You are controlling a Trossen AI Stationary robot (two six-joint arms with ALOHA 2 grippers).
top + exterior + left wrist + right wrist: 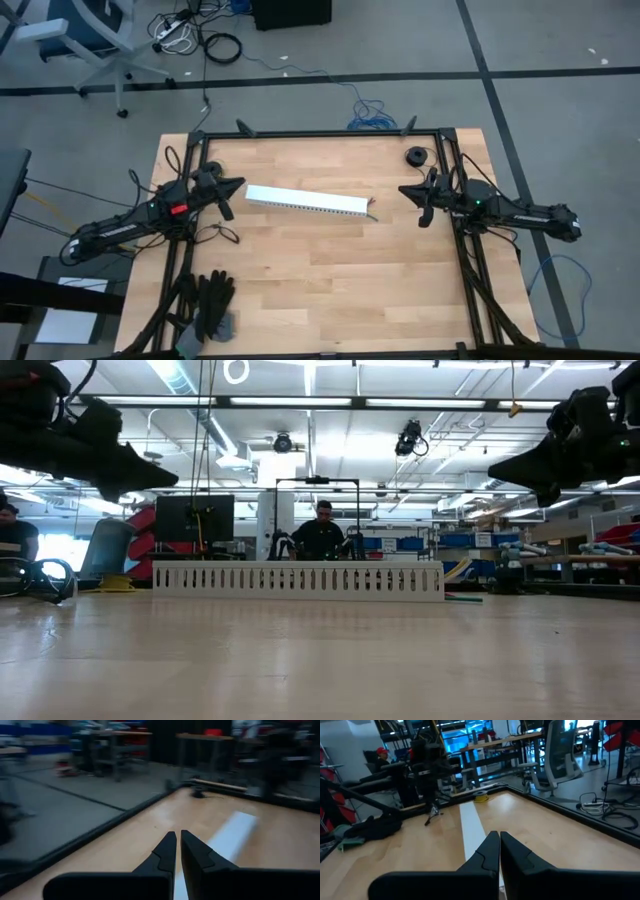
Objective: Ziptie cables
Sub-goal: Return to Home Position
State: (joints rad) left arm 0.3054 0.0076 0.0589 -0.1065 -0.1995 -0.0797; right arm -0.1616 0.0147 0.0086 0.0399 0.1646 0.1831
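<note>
Job looks done: long white slotted plastic duct (308,202) lidded on pale wooden worktop (330,270), coloured cable ends (462,598) peeking out one end. Left pincer (178,834) and right pincer (499,835) both pressed together, raised, well clear of duct.

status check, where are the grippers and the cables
Left gripper shut, raised, left of white duct. Right gripper shut, raised, right of it. Cables: only ends show at duct's right end. Black gloves lie far aside.
</note>
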